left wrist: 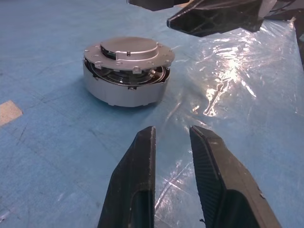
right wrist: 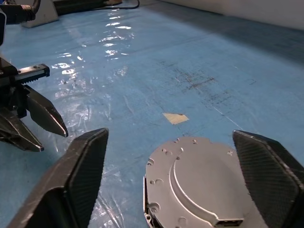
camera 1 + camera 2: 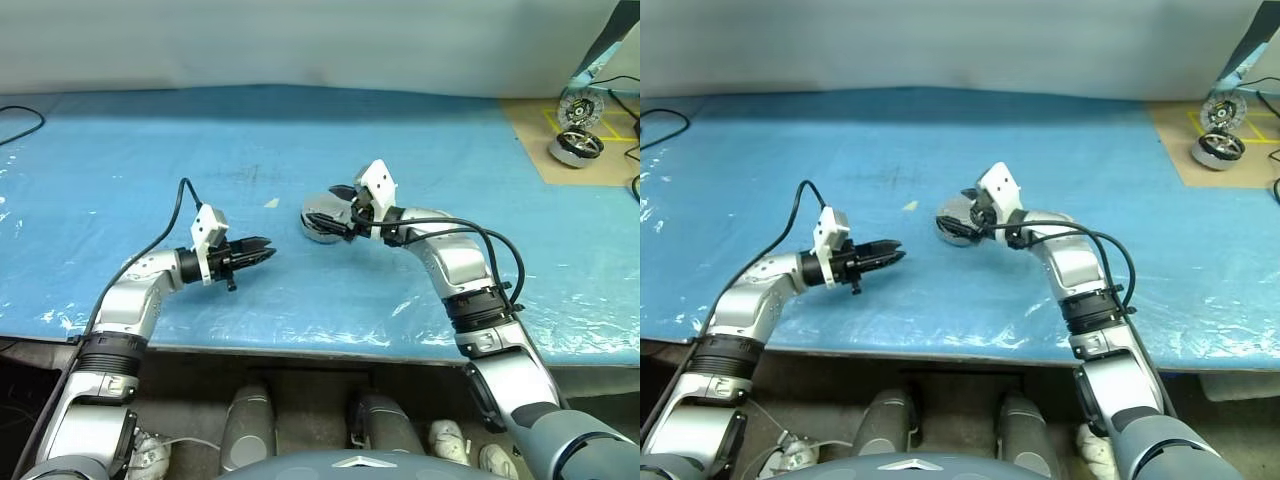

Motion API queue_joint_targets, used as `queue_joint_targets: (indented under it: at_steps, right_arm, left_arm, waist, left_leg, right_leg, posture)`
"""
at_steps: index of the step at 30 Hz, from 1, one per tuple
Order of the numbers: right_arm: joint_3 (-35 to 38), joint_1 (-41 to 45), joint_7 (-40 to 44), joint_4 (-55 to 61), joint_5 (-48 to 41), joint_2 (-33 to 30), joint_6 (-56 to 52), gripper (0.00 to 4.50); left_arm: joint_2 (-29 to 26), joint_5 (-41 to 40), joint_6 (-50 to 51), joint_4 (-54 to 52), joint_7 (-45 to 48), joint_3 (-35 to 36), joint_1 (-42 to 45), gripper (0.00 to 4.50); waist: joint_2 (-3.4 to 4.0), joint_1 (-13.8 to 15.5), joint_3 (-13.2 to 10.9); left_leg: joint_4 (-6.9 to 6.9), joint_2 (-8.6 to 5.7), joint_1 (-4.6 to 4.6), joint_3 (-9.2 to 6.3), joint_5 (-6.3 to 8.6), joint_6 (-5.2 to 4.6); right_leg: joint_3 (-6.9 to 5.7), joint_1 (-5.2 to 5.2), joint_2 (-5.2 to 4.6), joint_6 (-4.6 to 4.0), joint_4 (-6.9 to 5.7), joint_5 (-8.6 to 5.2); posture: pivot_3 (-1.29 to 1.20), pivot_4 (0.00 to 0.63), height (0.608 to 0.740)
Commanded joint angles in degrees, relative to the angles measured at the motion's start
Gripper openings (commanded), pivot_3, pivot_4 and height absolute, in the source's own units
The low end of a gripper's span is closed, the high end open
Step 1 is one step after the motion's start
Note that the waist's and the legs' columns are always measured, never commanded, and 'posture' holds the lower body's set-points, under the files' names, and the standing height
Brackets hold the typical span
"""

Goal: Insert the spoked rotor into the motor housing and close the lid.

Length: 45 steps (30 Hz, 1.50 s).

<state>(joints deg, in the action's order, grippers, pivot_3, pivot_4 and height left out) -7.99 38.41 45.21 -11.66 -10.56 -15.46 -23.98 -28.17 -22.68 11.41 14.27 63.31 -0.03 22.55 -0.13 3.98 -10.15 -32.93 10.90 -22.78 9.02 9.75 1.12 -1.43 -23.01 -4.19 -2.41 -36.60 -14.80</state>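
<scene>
- A blue plastic sheet (image 3: 300, 140) covers the table, crinkled and glossy in patches; a small pale scrap of tape (image 3: 271, 203) lies on it just behind the middle.
- At the far right corner sits a brown board (image 3: 545, 140) with yellow lines, carrying a shiny silver wheel (image 3: 576, 147) and a round spoked part (image 3: 580, 108) behind it, both well apart from the arms. Black cables trail at the far left and far right edges.
- The motor housing (image 1: 126, 76) stands on the sheet near the middle, a low silver drum. The lid (image 2: 204, 178) sits on top of it: a grey disc with a raised round centre and small bolt heads round its rim.
- In the left wrist view the lid looks slightly tilted, with a dark gap under its near edge showing ringed parts inside.
- The right gripper (image 2: 178, 166) hangs over the housing with its fingers (image 2: 85, 166) spread wide on either side of the lid, not touching it.
- The left gripper (image 3: 255, 250) points at the housing from a short way off, fingers (image 1: 137, 180) a narrow gap apart and holding nothing.
- Nothing lies between the left gripper and the housing.
- From the head views the right gripper covers part of the housing.
- Whether the rotor is inside cannot be made out.
</scene>
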Motion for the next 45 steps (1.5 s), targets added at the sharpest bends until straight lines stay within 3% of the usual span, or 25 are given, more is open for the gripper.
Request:
queue_joint_targets:
  at_steps: [1, 9, 22, 25, 28, 45]
  right_arm:
    - [0.16, 2.61, -3.46, -3.22, 2.24, 0.8, 3.21, 4.49]
    - [-1.02, 3.97, -7.05, -13.14, 6.38, 2.22, 10.34, 4.49]
    - [-2.29, 2.38, -5.67, -14.2, 7.91, 2.45, 11.68, 4.49]
    - [-2.49, 2.33, -6.01, -15.47, 8.52, 2.55, 12.41, 3.86]
    - [-2.61, 2.25, -6.2, -16.21, 8.91, 2.72, 12.16, 2.93]
    - [-2.97, 1.07, -7.0, -16.42, 9.41, 3.24, 11.72, 2.93]
  left_arm:
    - [2.6, 0.44, -6.2, 0.57, -2.57, 2.2, -0.4, 1.16]
    - [6.25, 1.97, -11.64, 1.55, -5.89, 1.88, -5.08, 1.16]
    - [8.74, 2.55, -8.76, -7.08, -13.53, 0.71, -8.73, 1.16]
    - [9.04, 2.76, -8.04, -7.85, -15.27, 0.78, -8.05, 1.16]
    - [9.51, 3.6, -8.88, -7.74, -16.66, 0.52, -7.81, 1.16]
    - [7.0, 5.01, -12.43, -1.32, -15.09, 1.81, -7.21, 1.16]
  waist:
    - [0.0, -0.02, 0.0]
    - [-0.01, -0.11, 0.0]
    - [-0.01, -0.09, 0.0]
    - [-0.01, -0.09, 0.0]
    - [-0.01, -0.09, 0.0]
    - [-0.01, -0.13, 0.0]
  left_leg:
    - [0.0, 0.0, 0.0, 0.0, 0.0, 0.0]
    - [0.04, 0.0, -0.04, 0.07, 0.0, 0.01]
    - [-0.01, 0.02, -0.08, 0.09, 0.01, -0.01]
    - [0.0, 0.02, -0.08, 0.1, 0.01, -0.01]
    - [-0.01, 0.02, -0.07, 0.1, 0.01, -0.01]
    - [0.0, 0.03, 0.11, 0.16, 0.01, -0.01]
  right_leg:
    - [0.0, 0.0, 0.0, 0.0, 0.0, 0.0]
    - [0.0, -0.04, 0.0, 0.0, 0.0, 0.0]
    - [0.02, -0.09, 0.0, 0.01, 0.0, 0.01]
    - [0.02, -0.09, 0.0, 0.01, 0.0, 0.01]
    - [0.02, -0.08, 0.0, 0.01, 0.0, 0.01]
    - [0.11, 0.02, 0.0, 0.01, -0.01, 0.0]
  posture:
    - [0.0, 0.15, 0.74]
    - [0.0, 0.15, 0.74]
    - [0.0, 0.15, 0.74]
    - [0.0, 0.15, 0.74]
    - [0.0, 0.15, 0.74]
    - [0.0, 0.15, 0.74]
